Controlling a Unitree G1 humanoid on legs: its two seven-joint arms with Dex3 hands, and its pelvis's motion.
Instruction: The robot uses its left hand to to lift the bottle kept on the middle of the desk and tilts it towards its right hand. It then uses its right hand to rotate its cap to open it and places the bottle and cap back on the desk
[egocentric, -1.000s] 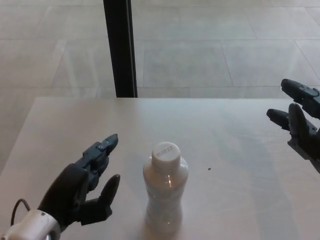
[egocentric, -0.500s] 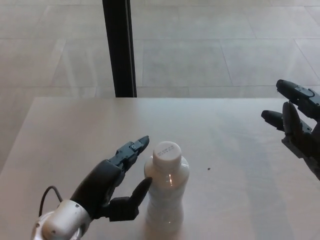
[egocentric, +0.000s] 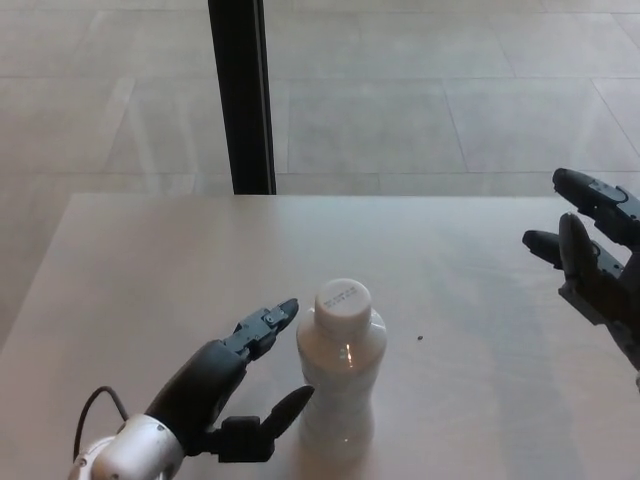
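so colours here: the bottle (egocentric: 342, 385) is milky white all over, semi-translucent looking, with a small bright glare spot on its shoulder. its cap (egocentric: 342, 299) is white too, with a few lines of tiny dark printed text on top, too small to read. desk (egocentric: 150, 270) is a pale beige with a faint pinkish tint, plus one tiny dark speck (egocentric: 419, 338) right of the bottle. left hand (egocentric: 225, 385) is matte black with a white wrist cuff and a thin black cable (egocentric: 90, 420). right hand (egocentric: 595, 255) is black too. floor (egocentric: 420, 100) is light grey tile with thin paler grout lines, and a black post (egocentric: 242, 95) cuts down through it
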